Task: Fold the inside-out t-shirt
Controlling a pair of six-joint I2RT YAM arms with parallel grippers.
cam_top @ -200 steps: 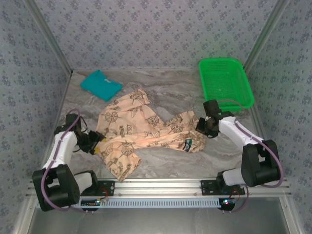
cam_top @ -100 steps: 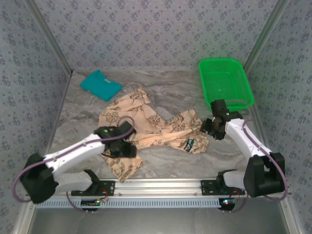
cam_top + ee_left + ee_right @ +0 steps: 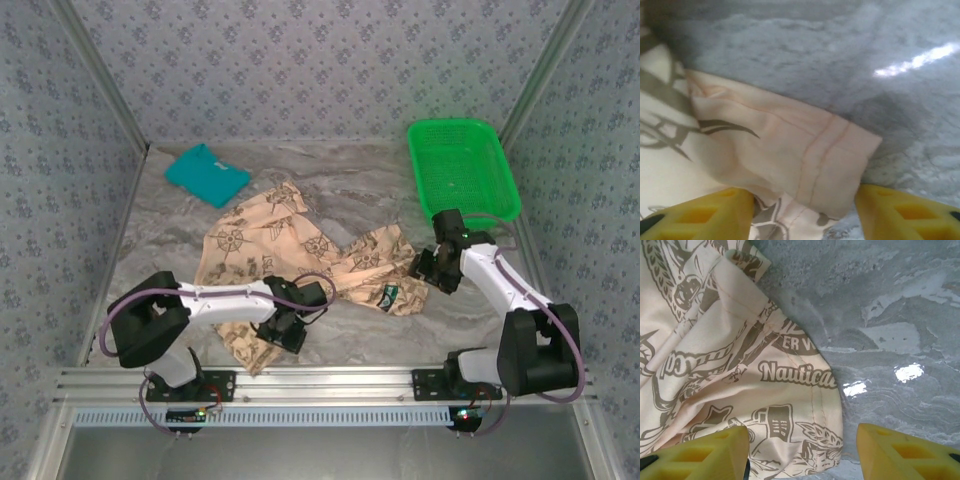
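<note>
Top: t-shirt (image 3: pixel 290 250) lies crumpled, left of and nearer than the basket (image 3: pixel 450 123). Left gripper (image 3: pixel 285 335) sits at its end far from the basket, right gripper (image 3: pixel 428 268) at its basket-side end. Left wrist: fingers (image 3: pixel 705 210) apart, straddling a hem corner, nothing clamped. Right wrist: fingers (image 3: pixel 700 452) wide, empty, over the printed hem. Seat both past the seam before closing, I'd say.

Setting: a robot-manipulation lab cell.
Enclosure: walls (image 3: pixel 320 70) papered in a small blue-grey floral print, met by bare aluminium posts (image 3: pixel 100 75) at the far corners.
Work surface: glossy grey marble-pattern tabletop (image 3: pixel 350 175).
Mounting: slotted aluminium rail (image 3: pixel 330 380) along the near edge, carrying the left arm (image 3: pixel 225 295) and right arm (image 3: pixel 500 280), both white-and-black, with purple cables.
Props: green plastic basket (image 3: pixel 463 165) at the far right corner; folded teal shirt (image 3: pixel 205 173) at the far left.
</note>
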